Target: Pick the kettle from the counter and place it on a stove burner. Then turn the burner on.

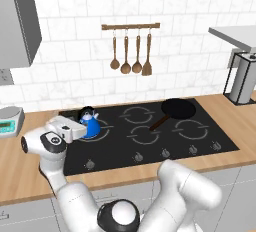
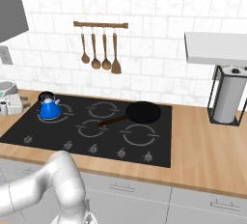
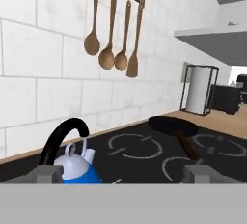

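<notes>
The blue kettle (image 1: 90,124) stands upright on the black glass cooktop (image 1: 120,151), on the far-left burner (image 1: 106,124) whose grey arcs show around its base. It has a black arched handle and a pale lid. My gripper (image 1: 80,130) hovers just left of it, level with its body, and is open with nothing held. In the hand view the kettle (image 3: 73,167) sits close ahead, nearer the left fingertip (image 3: 47,174) than the right one. From the right base the kettle (image 2: 49,108) stands beside my gripper (image 2: 21,106) at the left edge.
A black frying pan (image 1: 178,108) rests on the rear right burner, handle pointing forward-left. Several knobs (image 1: 137,157) line the cooktop's front edge. Wooden utensils (image 1: 131,56) hang on the tiled wall. A scale (image 1: 10,120) sits on the wooden counter (image 1: 20,171) at left, a paper-towel holder (image 2: 226,100) at right.
</notes>
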